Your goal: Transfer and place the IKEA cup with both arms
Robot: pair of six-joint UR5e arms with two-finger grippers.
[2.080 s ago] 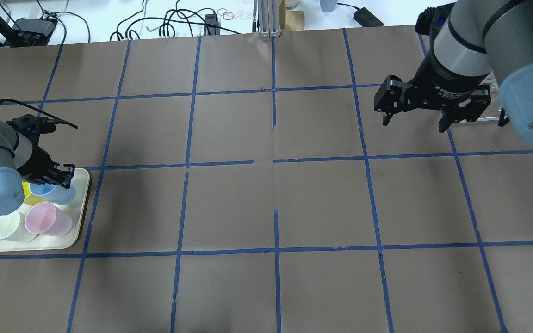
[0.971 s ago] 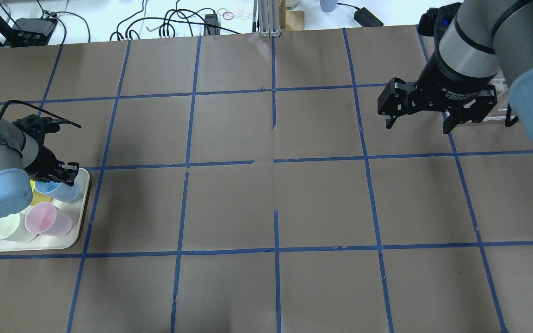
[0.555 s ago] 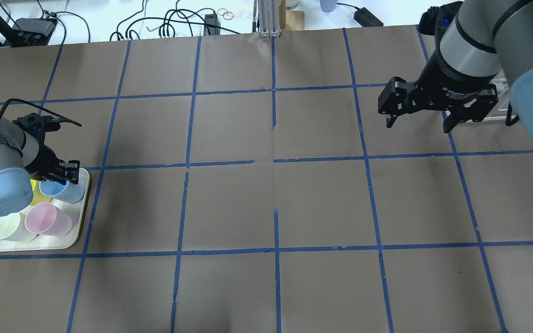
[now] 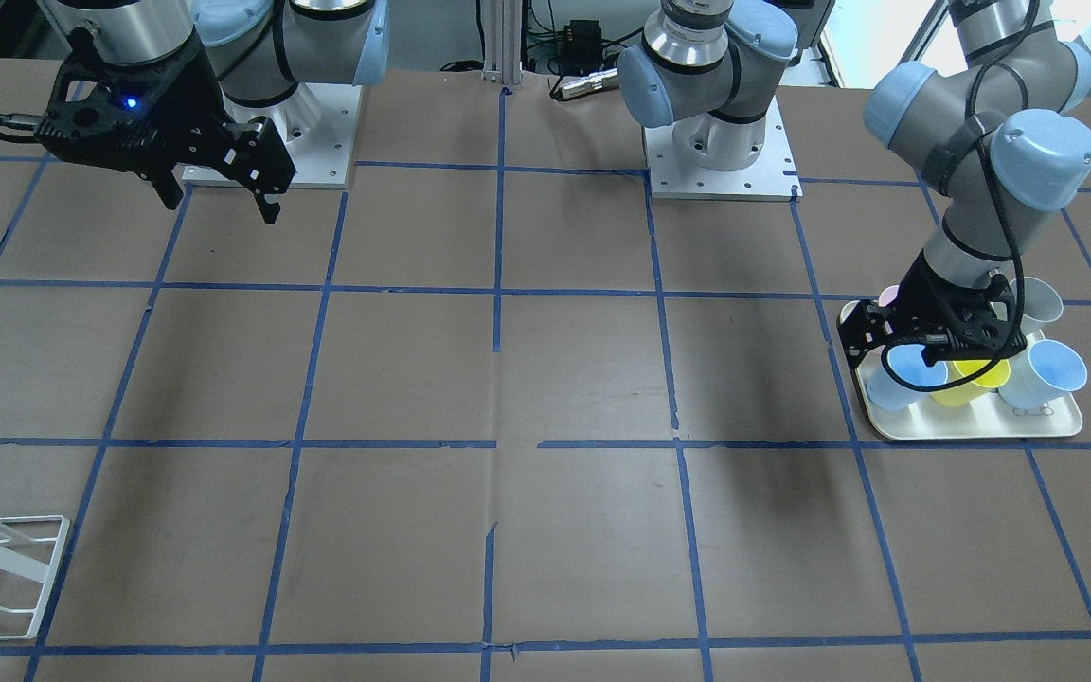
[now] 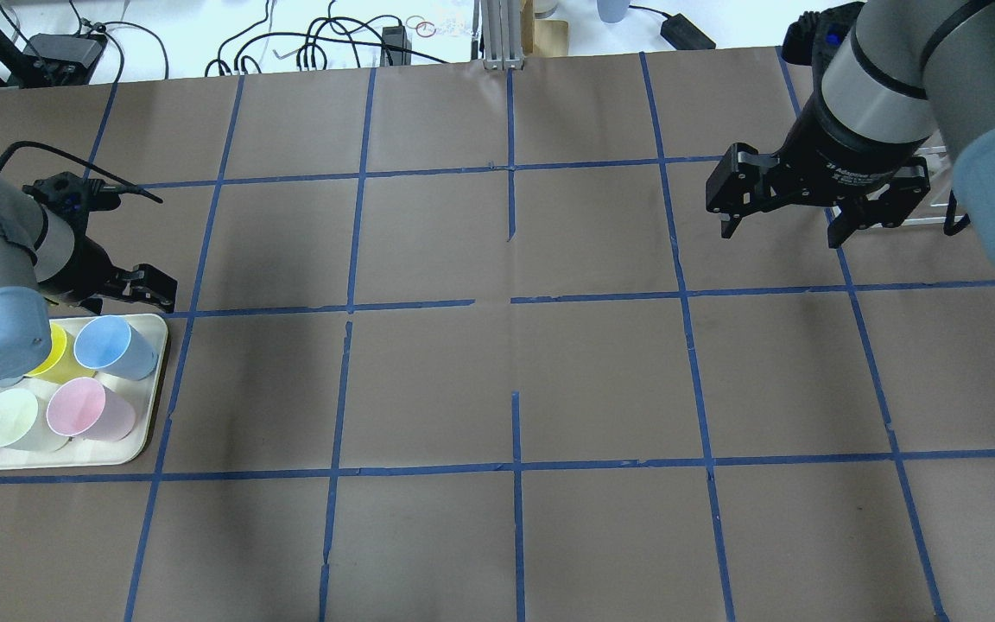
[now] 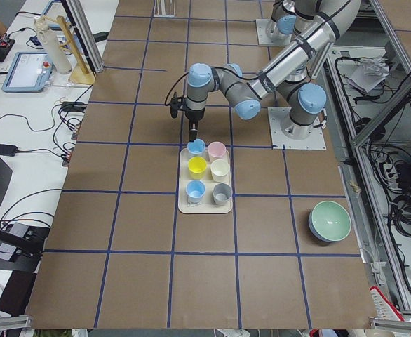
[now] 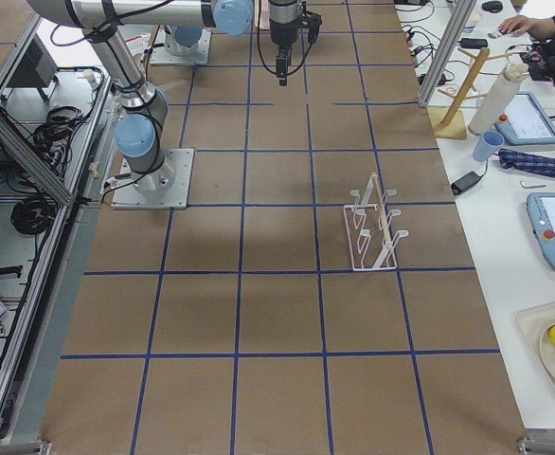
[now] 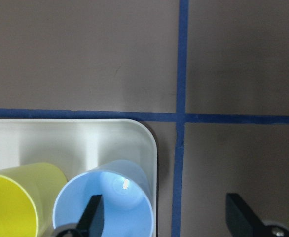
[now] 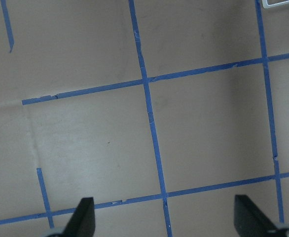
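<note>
1. The brown surface (image 5: 428,389) with blue tape lines carries a white tray (image 5: 150,423) at the robot's left.
2. The IKEA cup (image 5: 113,345) stands upright in the tray's corner, just beside a yellow cup (image 5: 55,356).
3. The left end effector (image 4: 924,336) hangs over it, released and empty, one finger above the cup's inside.
4. The right end effector (image 5: 781,231), also released, is well apart.
5. Risk: going back down this off-centre may pinch only the thin wall, so the cup tilts or slips.
</note>
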